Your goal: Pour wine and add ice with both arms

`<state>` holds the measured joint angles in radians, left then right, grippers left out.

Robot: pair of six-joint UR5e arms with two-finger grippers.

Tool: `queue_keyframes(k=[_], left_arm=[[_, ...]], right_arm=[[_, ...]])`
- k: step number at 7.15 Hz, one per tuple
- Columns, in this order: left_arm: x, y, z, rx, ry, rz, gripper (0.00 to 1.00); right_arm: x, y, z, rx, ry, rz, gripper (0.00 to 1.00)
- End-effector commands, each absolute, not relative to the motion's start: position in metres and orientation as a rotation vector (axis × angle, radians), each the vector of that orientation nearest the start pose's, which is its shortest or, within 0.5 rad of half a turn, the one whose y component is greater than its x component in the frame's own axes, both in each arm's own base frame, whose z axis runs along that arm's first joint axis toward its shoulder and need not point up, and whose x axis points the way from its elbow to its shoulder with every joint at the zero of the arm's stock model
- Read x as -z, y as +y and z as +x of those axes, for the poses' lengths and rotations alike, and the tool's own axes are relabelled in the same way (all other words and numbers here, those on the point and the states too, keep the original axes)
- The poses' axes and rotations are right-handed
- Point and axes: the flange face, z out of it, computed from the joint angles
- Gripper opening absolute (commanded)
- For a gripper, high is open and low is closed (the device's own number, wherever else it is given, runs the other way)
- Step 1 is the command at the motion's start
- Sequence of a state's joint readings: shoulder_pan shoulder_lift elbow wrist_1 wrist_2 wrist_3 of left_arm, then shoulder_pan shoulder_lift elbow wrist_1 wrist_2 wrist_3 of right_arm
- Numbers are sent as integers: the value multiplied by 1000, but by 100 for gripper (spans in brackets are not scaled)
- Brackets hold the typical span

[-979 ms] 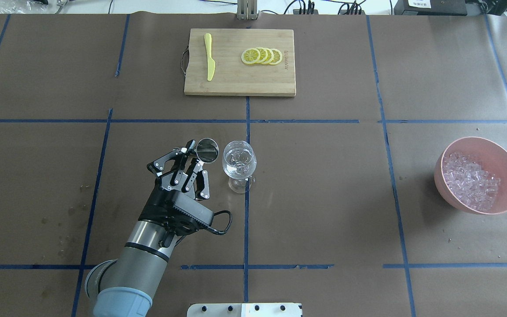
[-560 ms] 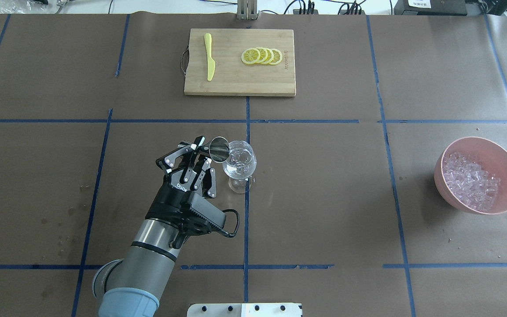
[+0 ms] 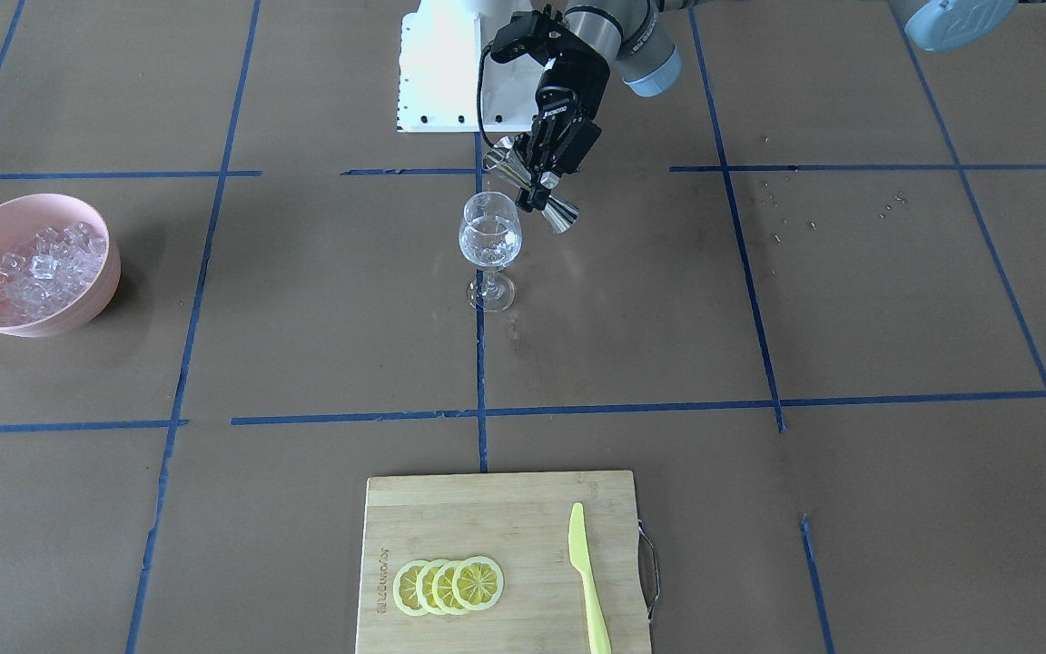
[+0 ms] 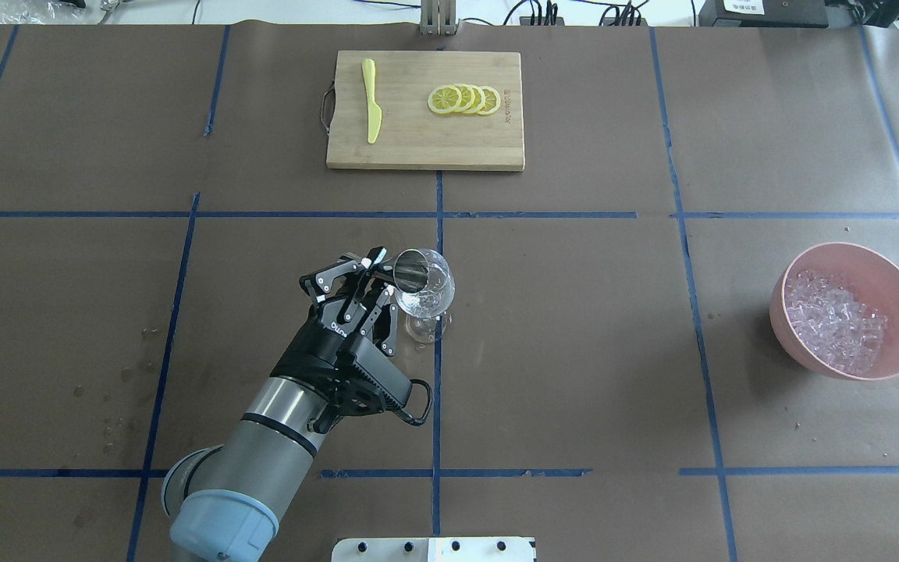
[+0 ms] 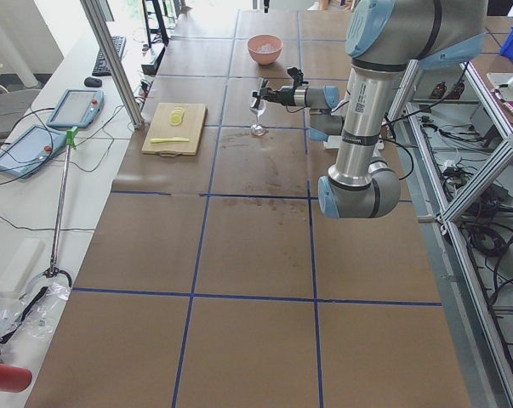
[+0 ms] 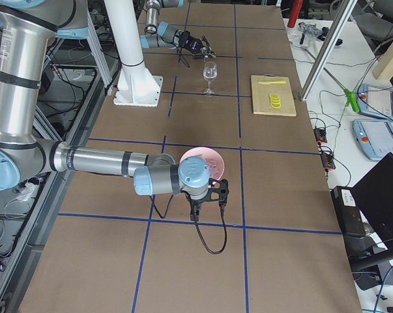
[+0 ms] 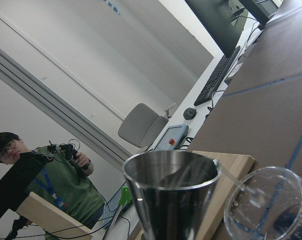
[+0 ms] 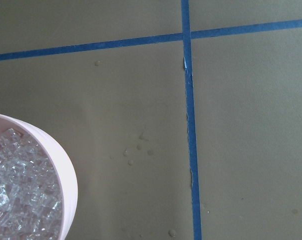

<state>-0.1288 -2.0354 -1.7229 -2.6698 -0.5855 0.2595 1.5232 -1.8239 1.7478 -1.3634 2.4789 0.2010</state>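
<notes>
My left gripper [image 4: 378,272] is shut on a steel jigger [image 4: 410,270] and holds it tilted, its mouth over the rim of the clear wine glass [image 4: 426,297] near the table's middle. In the front view the gripper [image 3: 537,186] holds the jigger [image 3: 559,215] just behind the glass [image 3: 489,241]. The left wrist view shows the jigger [image 7: 171,195] beside the glass rim [image 7: 271,200]; I cannot make out the wine. The ice [image 4: 832,320] is heaped in a pink bowl [image 4: 896,287] at the right. My right gripper [image 6: 209,192] hangs beside that bowl; I cannot tell whether it is open.
A wooden cutting board [image 4: 418,144] at the far middle carries a yellow knife [image 4: 371,101] and lemon slices [image 4: 465,100]. The right wrist view shows the bowl's rim [image 8: 65,175] with ice [image 8: 15,195] and brown table with blue tape lines.
My left gripper has moved right, up to the glass, and has tipped the jigger's mouth over the glass rim. The bowl and board have not moved.
</notes>
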Motion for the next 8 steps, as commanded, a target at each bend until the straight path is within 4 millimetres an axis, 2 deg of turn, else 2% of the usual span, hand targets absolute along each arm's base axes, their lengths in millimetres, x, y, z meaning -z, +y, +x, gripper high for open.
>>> queue_keyframes(k=[1,3,6,8], left_arm=[[-211,-297,515,-464,238,1641,0],[-218,-306,513,-465,208,1635,0],[-225,-310,520,-511,117,1604,0],[-199,-314,517,-587,-47,1631,0]], right_arm=[[-652,-394,36,-83,-917,9,100],[-650,-394,35,-81,-927,9,100],[-649,-395,35,-80,-928,10,100],[-649,-396,35,-80,-926,12,100]])
